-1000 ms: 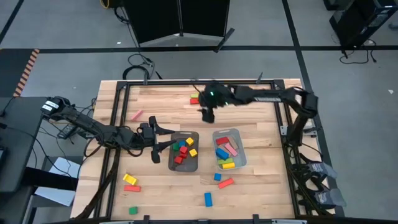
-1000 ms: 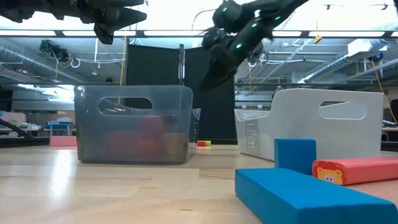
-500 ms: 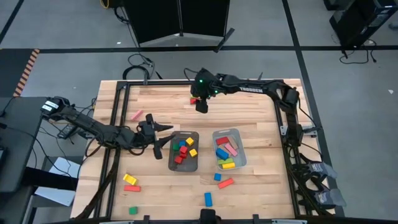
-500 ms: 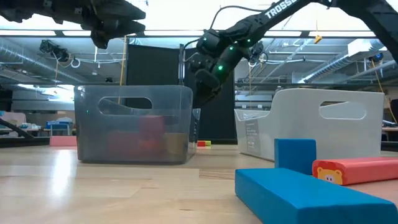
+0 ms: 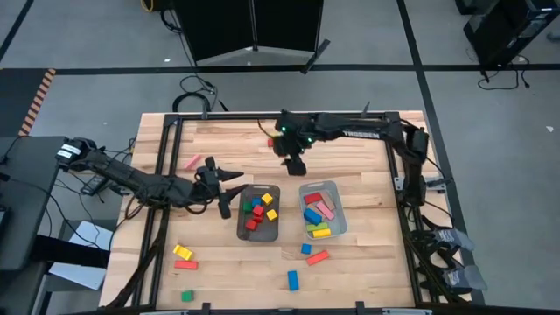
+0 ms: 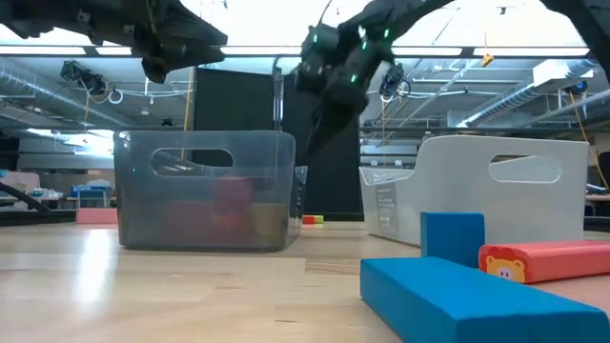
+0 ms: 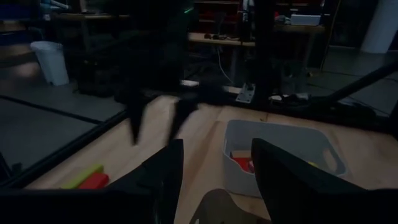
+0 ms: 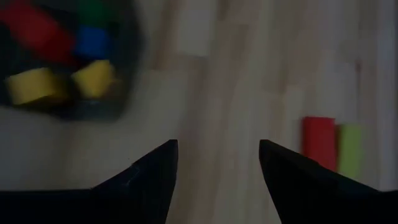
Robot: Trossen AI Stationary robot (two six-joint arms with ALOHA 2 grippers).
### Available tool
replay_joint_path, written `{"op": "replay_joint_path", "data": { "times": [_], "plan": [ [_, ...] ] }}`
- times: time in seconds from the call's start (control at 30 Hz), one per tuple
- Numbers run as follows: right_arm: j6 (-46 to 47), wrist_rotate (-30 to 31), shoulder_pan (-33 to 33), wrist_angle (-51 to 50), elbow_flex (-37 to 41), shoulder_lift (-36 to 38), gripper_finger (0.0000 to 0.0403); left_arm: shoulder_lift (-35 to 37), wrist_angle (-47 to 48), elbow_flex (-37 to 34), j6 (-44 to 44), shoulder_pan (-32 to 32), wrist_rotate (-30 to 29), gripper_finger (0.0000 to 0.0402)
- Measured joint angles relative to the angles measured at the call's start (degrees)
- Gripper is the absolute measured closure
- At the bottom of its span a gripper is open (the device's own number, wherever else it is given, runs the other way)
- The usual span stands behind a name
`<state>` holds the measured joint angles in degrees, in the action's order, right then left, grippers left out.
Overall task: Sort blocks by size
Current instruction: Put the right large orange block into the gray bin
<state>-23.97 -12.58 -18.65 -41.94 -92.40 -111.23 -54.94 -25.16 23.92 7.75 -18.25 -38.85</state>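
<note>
Wooden table (image 5: 367,171) below; my right hand (image 5: 294,164) hovers, fingers apart and empty, near red and green blocks (image 8: 334,149). Light, rigid, probably slick: pinch flat sides. Left hand (image 5: 226,188) spread too.

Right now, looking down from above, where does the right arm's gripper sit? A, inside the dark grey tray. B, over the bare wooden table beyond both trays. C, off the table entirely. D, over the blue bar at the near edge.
B: the right gripper hangs open and empty over bare wooden table, beyond the dark grey tray and the pale blue-grey tray.
</note>
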Motion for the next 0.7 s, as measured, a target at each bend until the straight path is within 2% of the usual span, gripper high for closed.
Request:
{"op": "replay_joint_path", "data": {
  "times": [0.13,0.33,0.43,0.6,0.7],
  "plan": [
    [0.95,1.83,8.45,-4.55,0.00,4.69,0.0177,0.00,0.24,0.00,-0.02,1.02,0.02,0.0205],
    [7.90,9.99,24.26,-9.14,0.00,9.90,0.0184,-0.10,0.74,0.00,0.19,1.39,0.11,0.0205],
    [12.18,13.35,32.31,-9.23,-0.07,10.08,0.0181,-0.24,1.00,-0.20,1.77,1.32,0.28,0.0205],
    [17.26,23.40,43.55,-9.15,0.26,8.03,0.0167,-0.26,0.15,-2.01,6.40,1.27,1.68,0.0205],
    [22.36,25.17,48.21,-8.92,0.54,6.08,0.0156,-0.24,-2.43,-3.43,9.25,1.28,4.08,0.0205]
  ]
}}
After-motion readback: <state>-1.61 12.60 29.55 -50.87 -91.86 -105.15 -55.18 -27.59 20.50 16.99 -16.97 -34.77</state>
